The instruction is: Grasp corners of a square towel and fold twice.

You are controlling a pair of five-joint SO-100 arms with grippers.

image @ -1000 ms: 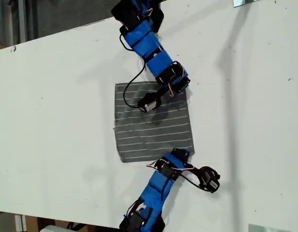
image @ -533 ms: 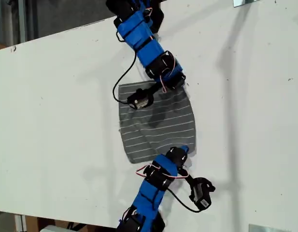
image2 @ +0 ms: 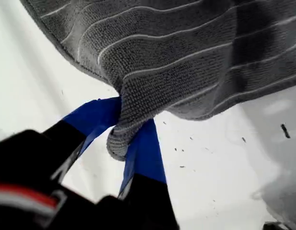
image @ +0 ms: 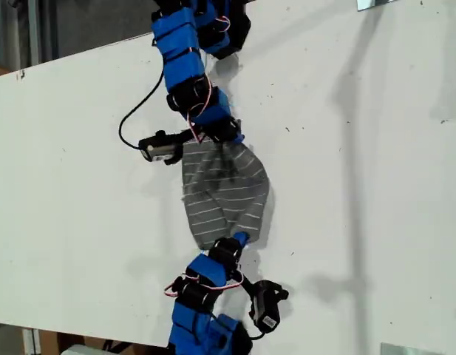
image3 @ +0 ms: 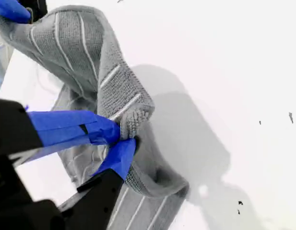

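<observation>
The dark gray towel (image: 224,192) with thin white stripes lies bunched in the middle of the white table (image: 375,185), one side lifted and bulging. In the first wrist view my first gripper (image2: 124,129) is shut on a rounded corner, and the rest of the towel (image2: 186,48) hangs above it. My second gripper (image3: 126,139) is shut on another corner of the towel (image3: 80,43), with my first gripper's blue fingertip (image3: 11,9) at the cloth's far end. In the exterior view one arm's gripper (image: 226,137) holds the towel's far edge and the other arm's gripper (image: 239,240) holds its near edge. Which arm is the right one and which is the left cannot be told.
Metal brackets sit at the exterior view's top right (image: 375,4) and bottom right (image: 405,349). The table's far edge (image: 80,55) slants across the exterior view's upper left. Small dark specks (image: 287,129) dot the bare surface at the exterior view's right.
Both arms have swung toward the exterior view's left, dragging the held corners with them. The flat square has narrowed and now bulges upward.
</observation>
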